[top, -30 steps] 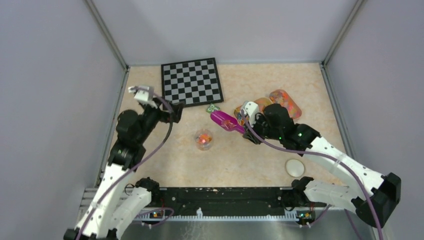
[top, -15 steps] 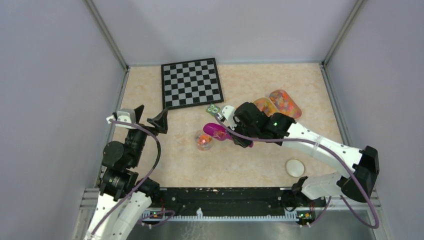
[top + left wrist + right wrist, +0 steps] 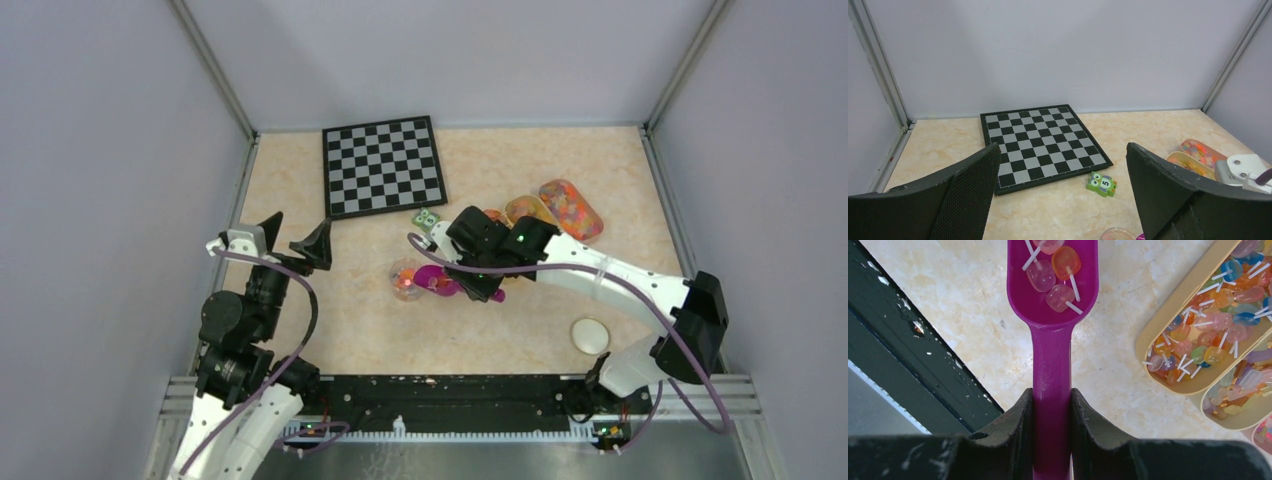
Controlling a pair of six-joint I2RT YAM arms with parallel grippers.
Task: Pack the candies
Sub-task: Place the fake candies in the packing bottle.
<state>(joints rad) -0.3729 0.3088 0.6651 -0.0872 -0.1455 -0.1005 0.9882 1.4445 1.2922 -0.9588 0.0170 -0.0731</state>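
Observation:
My right gripper [image 3: 474, 286] is shut on the handle of the magenta scoop [image 3: 441, 283], whose bowl is at a small clear cup [image 3: 405, 280] that holds orange and red candies. In the right wrist view my right gripper [image 3: 1052, 401] clamps the scoop [image 3: 1051, 345], which carries a few pink and orange candies [image 3: 1054, 276] on white sticks. Two tan trays [image 3: 570, 207] of mixed candies [image 3: 1198, 340] lie behind it. My left gripper [image 3: 296, 238] is open and empty at the left, apart from everything; the left wrist view shows it too [image 3: 1063, 150].
A chessboard [image 3: 383, 165] lies at the back left, also in the left wrist view [image 3: 1040, 142]. A green block with eyes [image 3: 427, 218] sits by its near right corner [image 3: 1101, 183]. A white round lid [image 3: 589, 334] lies near the front right. Enclosure walls stand all round.
My right arm has carried the scoop a little closer to the cup. My left arm has drawn back toward the near left, and its jaws now stand wide apart.

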